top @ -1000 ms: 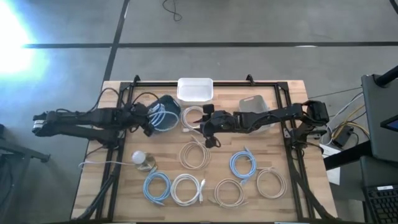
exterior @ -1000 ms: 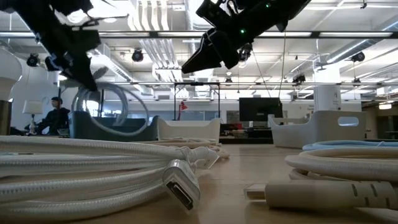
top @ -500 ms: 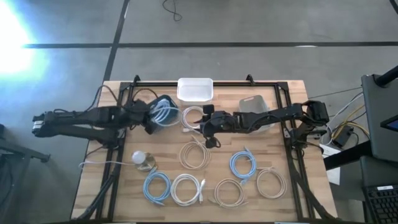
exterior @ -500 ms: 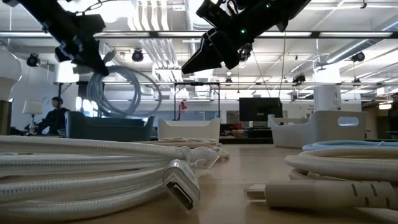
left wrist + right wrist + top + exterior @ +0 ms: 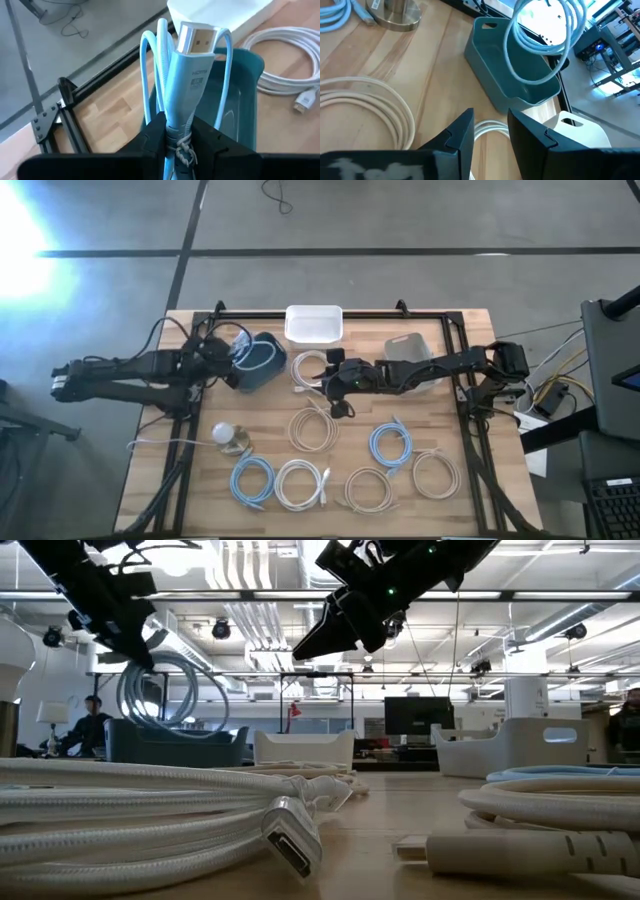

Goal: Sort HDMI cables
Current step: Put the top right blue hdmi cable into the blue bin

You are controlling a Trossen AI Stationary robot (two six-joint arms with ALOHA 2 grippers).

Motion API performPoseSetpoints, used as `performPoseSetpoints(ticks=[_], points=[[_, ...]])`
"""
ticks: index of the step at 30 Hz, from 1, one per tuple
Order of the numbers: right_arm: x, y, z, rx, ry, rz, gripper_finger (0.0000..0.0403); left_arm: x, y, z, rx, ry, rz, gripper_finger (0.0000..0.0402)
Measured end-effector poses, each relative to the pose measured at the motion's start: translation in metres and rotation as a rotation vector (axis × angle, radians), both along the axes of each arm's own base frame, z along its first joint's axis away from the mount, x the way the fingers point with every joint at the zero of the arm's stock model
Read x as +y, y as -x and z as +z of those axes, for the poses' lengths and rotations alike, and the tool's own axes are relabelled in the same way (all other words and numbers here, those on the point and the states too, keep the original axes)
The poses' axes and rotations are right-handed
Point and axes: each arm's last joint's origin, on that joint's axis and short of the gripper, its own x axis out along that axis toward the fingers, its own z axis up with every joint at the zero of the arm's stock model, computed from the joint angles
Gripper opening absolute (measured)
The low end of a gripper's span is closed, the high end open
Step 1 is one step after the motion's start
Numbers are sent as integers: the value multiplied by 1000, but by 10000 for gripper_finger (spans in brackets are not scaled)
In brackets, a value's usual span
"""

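The left gripper [image 5: 222, 352] has pulled back from over the teal bin [image 5: 262, 363] and now hangs just beside its outer edge, still pinching the light blue HDMI cable [image 5: 192, 75] by the neck below its plug. In the low view the coil [image 5: 160, 690] dangles clear of the table, so it has not been dropped. A second ago it hung right over the bin and half a second ago it swung higher, so this drop-off looks like it is being lined up again (a judgement, not a fact).

The right gripper [image 5: 327, 377] holds its place above the white cable coil [image 5: 306, 368] near the middle of the table, next to the teal bin. Its fingers [image 5: 462, 137] are apart with nothing between them, and they have narrowed a little over the last second, perhaps the start of a grab.

Now the count. Three bins along the far edge: teal, white [image 5: 314, 323] and grey [image 5: 410, 347].

Cables on the wood:
- two light blue coils, front left [image 5: 252, 480] and right of centre [image 5: 391, 443]
- two white coils, the one under the right gripper and one at the front [image 5: 300, 485]
- three beige coils [image 5: 312, 428], [image 5: 368, 490], [image 5: 434, 474]

With the held one that makes eight visible. A white knob on a tan base [image 5: 229, 437] sits apart at the left.
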Motion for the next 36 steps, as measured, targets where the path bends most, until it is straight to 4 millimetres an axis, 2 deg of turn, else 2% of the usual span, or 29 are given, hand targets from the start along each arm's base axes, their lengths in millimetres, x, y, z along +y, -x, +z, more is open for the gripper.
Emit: performPoseSetpoints(ticks=[4,10,24,36], points=[[0,0,0,1,3,1,111,-2,-4,-15,36,84,-51,65],[-1,0,0,3,3,0,111,-2,-9,-32,66,105,-77,67],[-1,0,-1,5,3,0,111,0,-7,-26,82,22,-20,177],[-1,1,-3,13,1,0,111,3,0,-7,114,-82,73,183]])
